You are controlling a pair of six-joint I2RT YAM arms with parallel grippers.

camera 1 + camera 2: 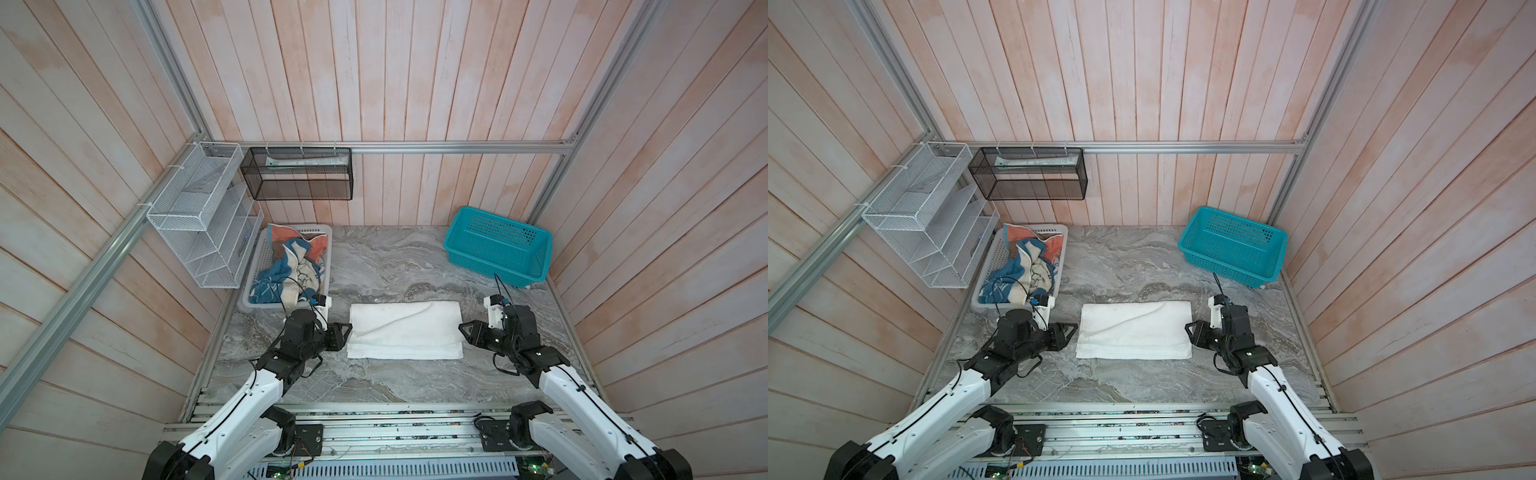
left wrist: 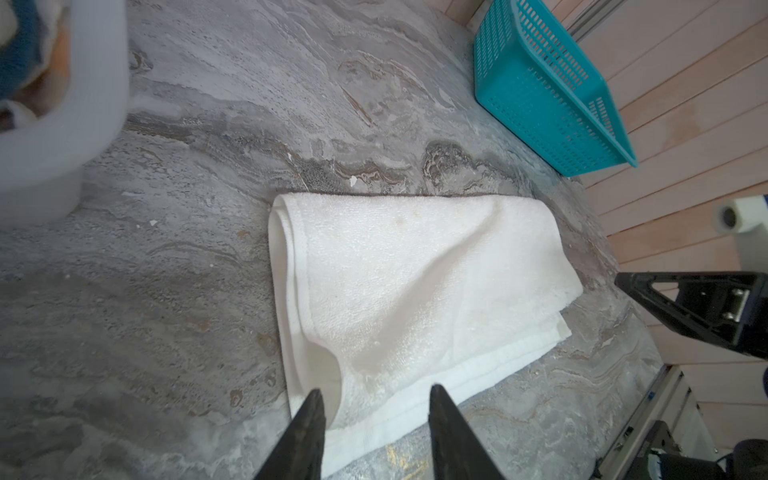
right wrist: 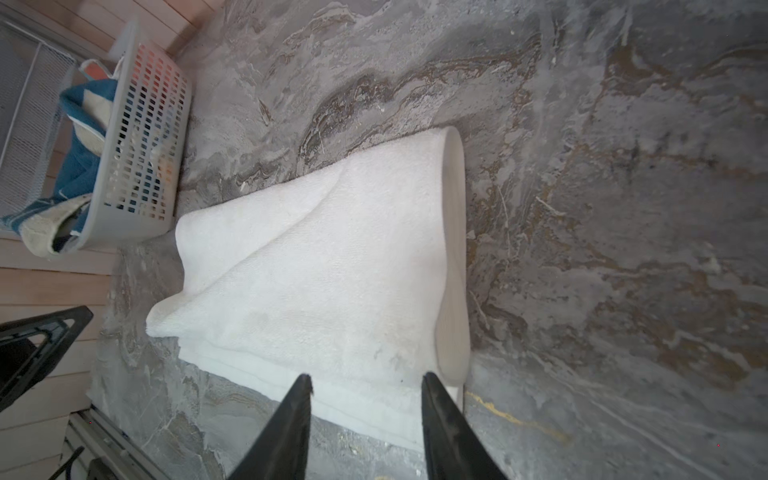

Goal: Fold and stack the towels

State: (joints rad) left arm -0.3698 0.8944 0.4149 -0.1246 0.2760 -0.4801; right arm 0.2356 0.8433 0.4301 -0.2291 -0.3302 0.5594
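Both arms reach in from the base rail at the near edge, elbows out and wrists turned inward, so the two end effectors face each other low over the table. The left end effector (image 1: 347,329) sits at the left short edge of the white towel (image 1: 405,330). The right end effector (image 1: 462,328) sits at its right short edge. Both are released: in the wrist views the left (image 2: 376,390) and right (image 3: 366,375) jaws stand apart with nothing clamped. The tips don't touch the cloth. The white towel lies flat, folded, mid-table between the two end effectors, with its long axis running left-right in both top views. The fold is on the far side, and the layered free edges point toward the base, the bottom layer sticking out a little there. A diagonal crease runs across the top layer. The other towels (image 1: 291,266), blue, cream and coral, are heaped unfolded in the white basket (image 1: 272,305) at the far left of the table. A teal basket (image 1: 492,266) sits at the far right corner, well apart from the white towel. The table (image 1: 395,266) is grey marble-pattern. The walls are pale wood planks on an aluminium frame, with a white mesh rack (image 1: 199,216) on the left wall and a black mesh rack (image 1: 297,174) on the back rail.
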